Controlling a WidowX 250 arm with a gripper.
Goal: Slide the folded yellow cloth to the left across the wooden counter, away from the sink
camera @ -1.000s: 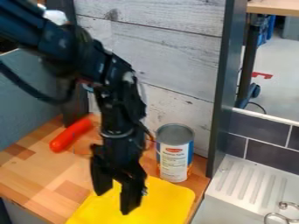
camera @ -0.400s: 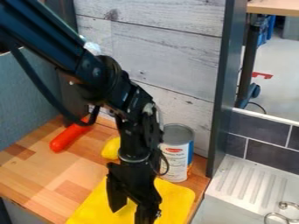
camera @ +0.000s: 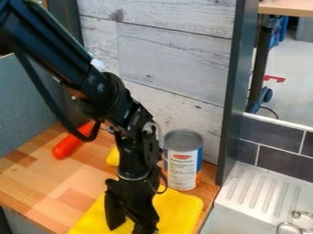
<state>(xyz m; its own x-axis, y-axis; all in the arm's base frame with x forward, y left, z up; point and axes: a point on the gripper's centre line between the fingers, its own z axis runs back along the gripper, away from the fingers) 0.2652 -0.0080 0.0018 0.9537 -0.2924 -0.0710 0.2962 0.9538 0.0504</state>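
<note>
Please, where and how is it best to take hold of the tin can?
I would grip the tin can around its upper body, just below the rim, coming from above: it stands upright, a straight-sided cylinder, and the plank wall close behind it probably leaves little room at the back.

Beyond the end effector (camera: 129, 226) I see a red toy (camera: 66, 147) and a tin can (camera: 182, 168), with a white drainer (camera: 261, 188) off right.
</note>
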